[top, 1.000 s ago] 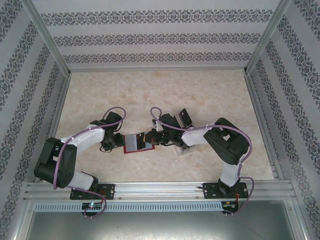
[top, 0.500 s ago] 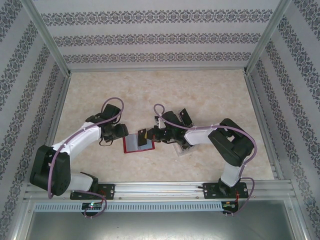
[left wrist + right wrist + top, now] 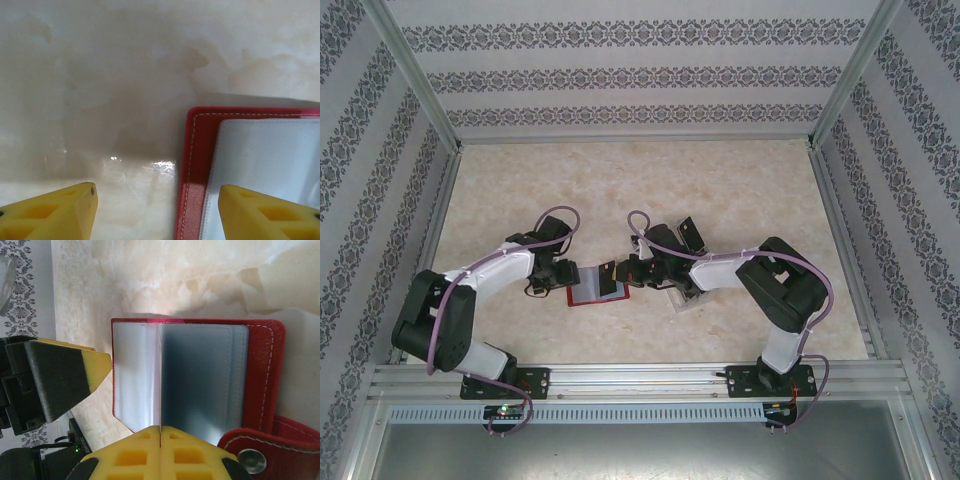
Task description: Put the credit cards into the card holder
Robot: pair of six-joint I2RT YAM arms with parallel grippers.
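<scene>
Gaping squarish stitched red card holder [image 3: 261, 370]

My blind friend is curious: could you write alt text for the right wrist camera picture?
An open red card holder, grey inside, lies on a pale marbled table; the right claw, yellow and shut at the bottom, pinches a thin credit card edge-on over its middle. A black-padded finger of the left claw sits at left.

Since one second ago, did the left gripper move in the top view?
Yes. The left gripper moved right and slightly up the picture, toward the red card holder, which stayed put; it now reaches that holder's left edge.
</scene>
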